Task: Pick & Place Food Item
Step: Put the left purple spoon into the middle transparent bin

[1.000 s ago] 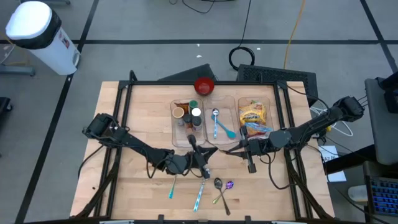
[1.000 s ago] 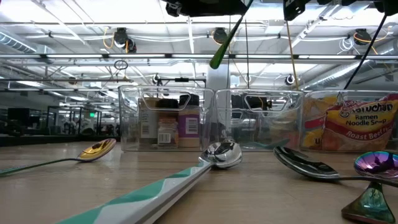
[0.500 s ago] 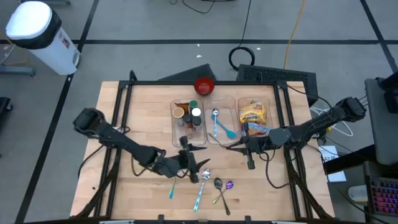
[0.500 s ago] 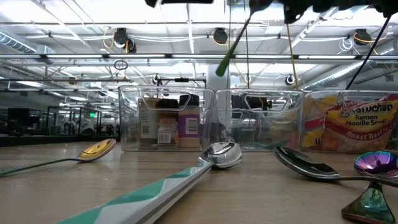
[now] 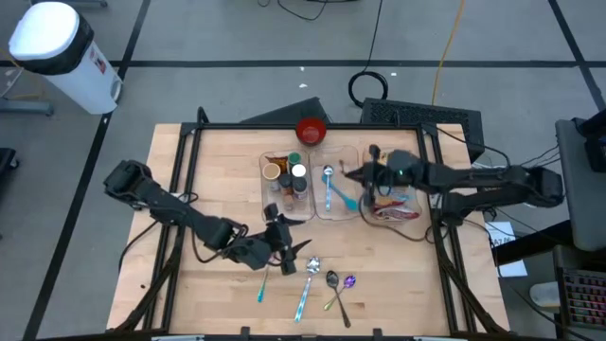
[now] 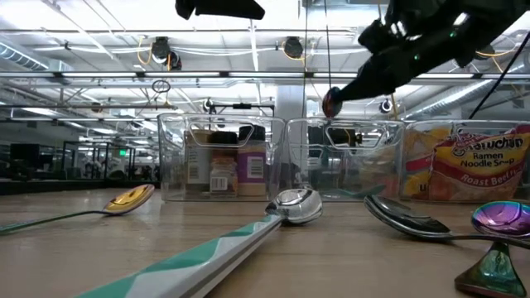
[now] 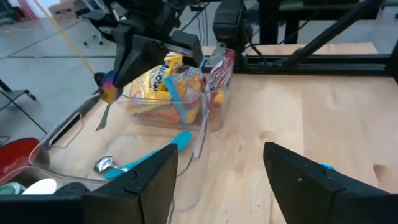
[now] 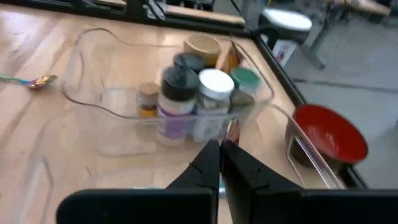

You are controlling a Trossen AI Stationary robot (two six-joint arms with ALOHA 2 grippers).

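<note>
Above the middle clear plastic bin (image 5: pixel 320 216) hangs the green-handled spoon with an iridescent bowl (image 7: pixel 106 93), pinched in the closed jaws of the right gripper (image 5: pixel 367 174) — a utensil, not a food item. Beside it sits the bin of yellow ramen packets (image 5: pixel 390 174). Near the table's front, the left gripper (image 5: pixel 288 249) stands with jaws apart, empty, close to the loose spoons (image 5: pixel 331 282).

A second ago both grippers met at mid-table, the left one shut; it has since released and drawn back — a handover, by the look of it — while the right carried the spoon over the bins. Placement appears next.
</note>
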